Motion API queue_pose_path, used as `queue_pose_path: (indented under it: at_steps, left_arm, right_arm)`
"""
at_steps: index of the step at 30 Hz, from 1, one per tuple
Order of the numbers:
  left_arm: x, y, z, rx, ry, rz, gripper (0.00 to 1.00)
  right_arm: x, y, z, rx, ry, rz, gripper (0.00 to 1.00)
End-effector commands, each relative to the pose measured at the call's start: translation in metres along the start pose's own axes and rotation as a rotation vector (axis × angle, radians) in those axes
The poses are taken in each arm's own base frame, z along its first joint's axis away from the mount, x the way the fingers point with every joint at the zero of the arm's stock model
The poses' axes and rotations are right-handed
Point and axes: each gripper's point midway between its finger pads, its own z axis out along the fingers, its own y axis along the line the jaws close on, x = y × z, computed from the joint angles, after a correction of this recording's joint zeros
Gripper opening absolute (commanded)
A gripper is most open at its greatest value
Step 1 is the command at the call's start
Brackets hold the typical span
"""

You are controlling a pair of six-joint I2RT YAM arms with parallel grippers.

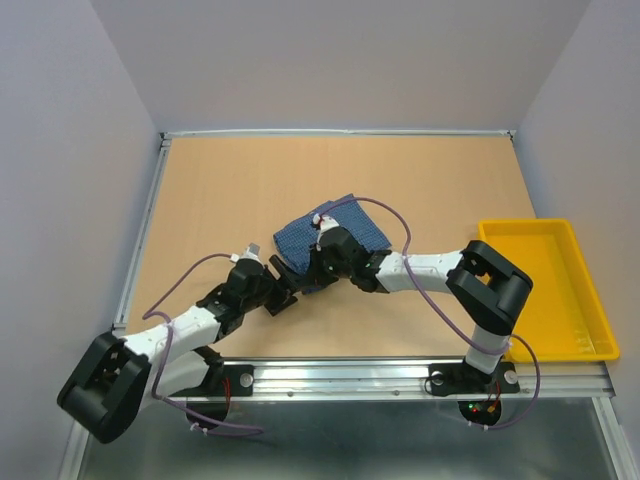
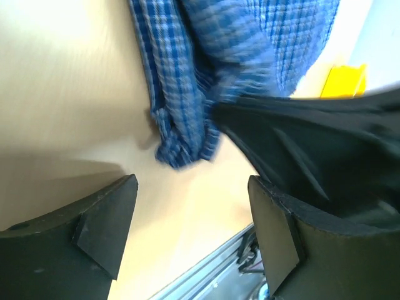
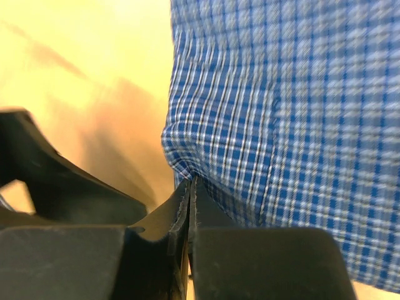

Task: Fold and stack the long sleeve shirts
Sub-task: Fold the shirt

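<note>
The blue checked long sleeve shirt [image 1: 342,226] lies bunched in a small folded heap at mid-table. My right gripper [image 1: 314,268] is at its near-left edge; in the right wrist view the gripper [image 3: 189,184] is shut, pinching a fold of the shirt [image 3: 281,112]. My left gripper [image 1: 284,292] sits just left of it, open and empty. In the left wrist view the left gripper [image 2: 190,187] hovers over bare table, with a hanging corner of the shirt [image 2: 181,81] just beyond it and the right gripper's black body [image 2: 325,144] close on the right.
A yellow plastic tray [image 1: 540,300] stands at the table's right edge, also showing in the left wrist view [image 2: 342,81]. The metal rail [image 1: 350,378] runs along the near edge. The two wrists are very close together. Grey walls surround the table.
</note>
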Motion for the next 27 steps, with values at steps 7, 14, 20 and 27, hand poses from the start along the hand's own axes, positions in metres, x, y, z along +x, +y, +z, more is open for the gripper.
queue_pose_path:
  at_steps: [7,14,20,27]
  left_arm:
    - [-0.020,0.009,-0.031,-0.096,-0.125,0.043,0.81]
    - [-0.029,0.014,-0.017,-0.135,-0.141,0.044,0.45]
    - [-0.026,0.014,0.002,-0.145,-0.099,0.060,0.34]
    - [-0.021,0.013,0.018,-0.136,-0.051,0.079,0.31]
  right_arm:
    - [0.028,0.023,-0.005,-0.111,0.100,-0.036,0.02]
    - [0.029,0.029,-0.014,-0.141,0.104,-0.024,0.04]
    - [0.021,0.034,-0.019,-0.149,0.084,-0.005,0.04]
    - [0.015,0.043,-0.022,-0.182,0.079,-0.004,0.04]
